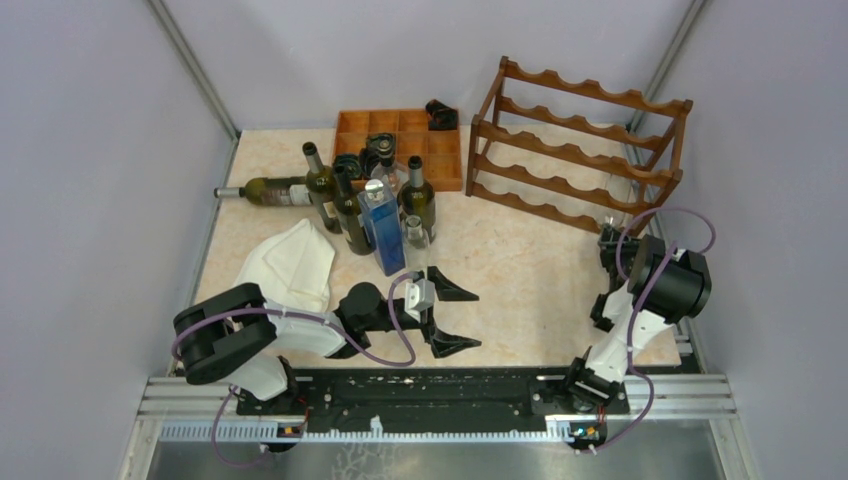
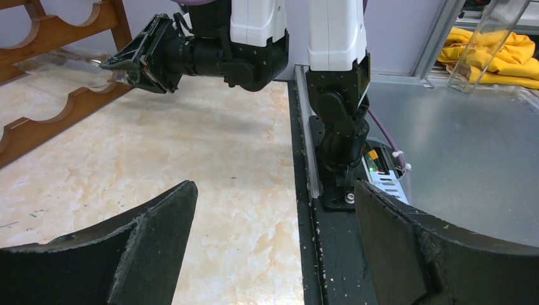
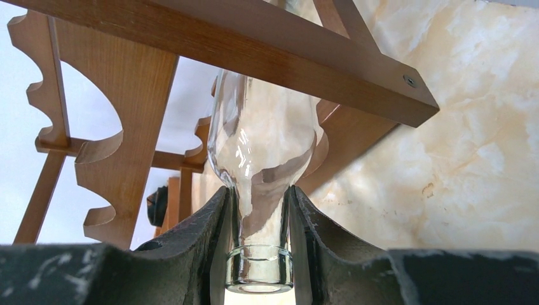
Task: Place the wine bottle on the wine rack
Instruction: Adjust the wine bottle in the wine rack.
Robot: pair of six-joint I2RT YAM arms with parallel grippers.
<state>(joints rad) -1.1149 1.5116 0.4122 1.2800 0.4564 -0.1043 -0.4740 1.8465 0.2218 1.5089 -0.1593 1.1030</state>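
Observation:
The wine bottle (image 3: 264,146) is clear glass, and my right gripper (image 3: 259,190) is shut on its neck just above the lip. Its body reaches in between the scalloped rails of the reddish-brown wine rack (image 3: 254,44) at a low tier. In the top view the wine rack (image 1: 580,140) stands at the back right, with the right gripper (image 1: 607,245) at its near right end. The left wrist view shows the bottle (image 2: 57,68) lying across the rack's rails (image 2: 38,124). My left gripper (image 1: 478,319) hovers open over the table's front middle, nothing between its fingers (image 2: 159,222).
Several dark bottles (image 1: 350,205) and a blue bottle (image 1: 383,228) stand at the back left. One more bottle (image 1: 270,190) lies on its side. A white cloth (image 1: 290,262) sits beside the left arm. An orange compartment tray (image 1: 400,140) is behind the bottles.

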